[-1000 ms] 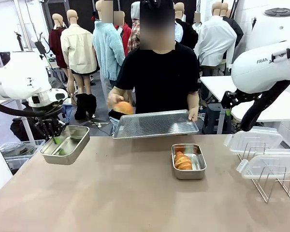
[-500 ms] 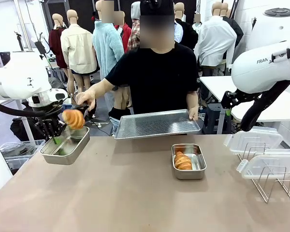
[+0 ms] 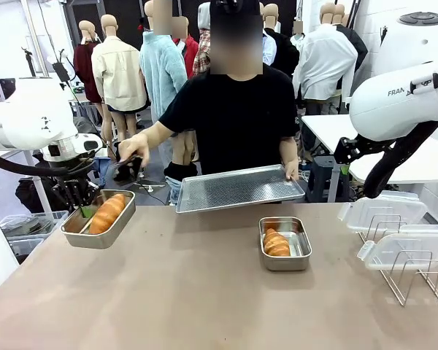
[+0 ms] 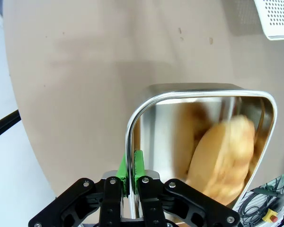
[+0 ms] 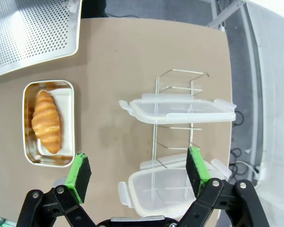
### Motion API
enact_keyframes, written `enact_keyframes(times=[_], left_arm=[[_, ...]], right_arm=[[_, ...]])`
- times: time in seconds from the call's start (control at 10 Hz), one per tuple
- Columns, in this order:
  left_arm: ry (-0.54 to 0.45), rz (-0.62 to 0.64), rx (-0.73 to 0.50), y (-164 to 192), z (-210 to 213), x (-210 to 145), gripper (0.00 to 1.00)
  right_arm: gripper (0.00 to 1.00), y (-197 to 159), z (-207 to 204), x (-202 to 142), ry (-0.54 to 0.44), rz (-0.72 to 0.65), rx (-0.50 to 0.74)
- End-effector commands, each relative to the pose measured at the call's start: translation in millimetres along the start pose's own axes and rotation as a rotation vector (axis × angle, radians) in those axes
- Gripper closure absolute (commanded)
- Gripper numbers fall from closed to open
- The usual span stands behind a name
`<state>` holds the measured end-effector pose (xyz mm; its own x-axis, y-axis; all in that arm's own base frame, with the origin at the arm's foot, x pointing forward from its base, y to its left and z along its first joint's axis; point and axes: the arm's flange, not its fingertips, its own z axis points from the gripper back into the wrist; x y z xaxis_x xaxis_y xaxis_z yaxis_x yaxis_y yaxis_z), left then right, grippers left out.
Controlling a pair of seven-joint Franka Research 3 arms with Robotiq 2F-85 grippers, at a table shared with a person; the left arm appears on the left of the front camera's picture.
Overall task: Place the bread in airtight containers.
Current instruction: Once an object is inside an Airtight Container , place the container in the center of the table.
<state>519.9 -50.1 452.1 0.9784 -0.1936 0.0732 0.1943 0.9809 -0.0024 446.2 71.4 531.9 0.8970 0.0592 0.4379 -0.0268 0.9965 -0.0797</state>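
Pinching the rim of a steel tin (image 3: 95,239) holding a bread roll (image 3: 107,213) at the brown tabletop's (image 3: 204,292) left edge, the left gripper (image 4: 131,168) is clamped; the right gripper (image 5: 138,171) gapes wide above the lids (image 5: 177,109); a croissant (image 3: 276,243) lies in the middle tin (image 3: 285,264).

Matt, smooth table (image 3: 204,306); mirror-glossy steel tins (image 3: 285,264); at its far edge perforated satin metal tray (image 3: 233,188); at its right end translucent plastic lids (image 5: 180,109), thin wire rack (image 5: 154,142).
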Motion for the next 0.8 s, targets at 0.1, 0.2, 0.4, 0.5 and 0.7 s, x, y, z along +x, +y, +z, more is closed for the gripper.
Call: enact_keyframes(times=[0.1, 0.2, 0.4, 0.5, 0.7], left_arm=[[-0.006, -0.008, 0.002, 0.6, 3.2, -0.4, 1.0], [-0.006, -0.008, 0.002, 0.6, 3.2, -0.4, 1.0], [-0.006, -0.008, 0.002, 0.6, 3.2, -0.4, 1.0], [-0.006, -0.008, 0.002, 0.6, 3.2, -0.4, 1.0], [-0.006, -0.008, 0.002, 0.6, 3.2, -0.4, 1.0]], right_arm=[[0.0, 1.9, -0.8, 4.0, -0.001, -0.017, -0.002], [0.0, 1.9, -0.8, 4.0, -0.001, -0.017, -0.002], [0.0, 1.9, -0.8, 4.0, -0.001, -0.017, -0.002], [0.0, 1.9, -0.8, 4.0, -0.001, -0.017, -0.002], [0.0, 1.9, -0.8, 4.0, -0.001, -0.017, -0.002]])
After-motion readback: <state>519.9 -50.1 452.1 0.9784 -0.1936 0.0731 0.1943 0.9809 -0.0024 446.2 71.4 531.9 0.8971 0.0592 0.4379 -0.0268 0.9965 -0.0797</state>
